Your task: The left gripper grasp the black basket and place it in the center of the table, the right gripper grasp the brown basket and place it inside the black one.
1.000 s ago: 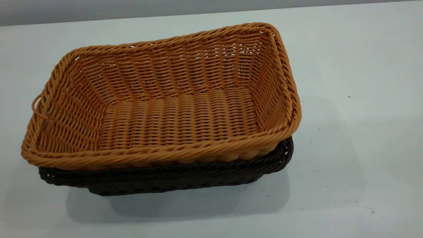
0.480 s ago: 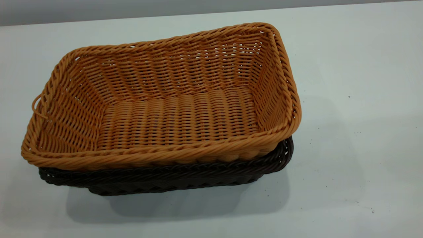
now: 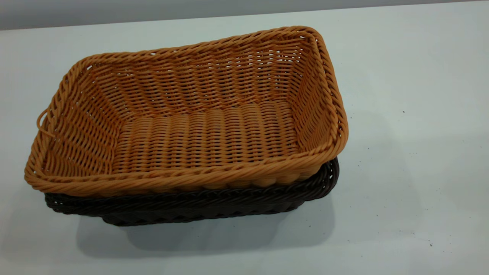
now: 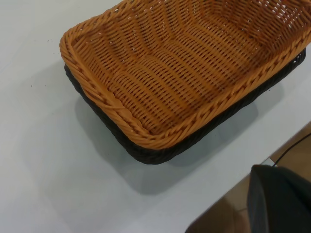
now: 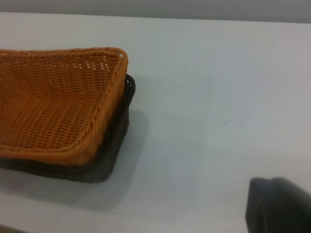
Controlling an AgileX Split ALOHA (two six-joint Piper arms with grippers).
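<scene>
brown basket (image 3: 198, 126) nested inside black basket (image 3: 191, 208), mid white surface (image 3: 401, 76) | left hand (image 4: 279, 199), right hand (image 5: 279, 206) off to the sides, holding nothing, opening can't be told

Plain grey wall (image 3: 114, 11) behind the far edge of a white matte surface, no windows or fixtures in view. Light soft & diffuse, from above; faint broad shadows on the white top at the right of the exterior view. A few tiny dark specks (image 3: 403, 112) scattered there. Left wrist view: past the near edge, brownish floor (image 4: 296, 150) w/ a thin dark cable (image 4: 291, 144) lying across it. Right wrist view: same grey wall strip along the far edge
</scene>
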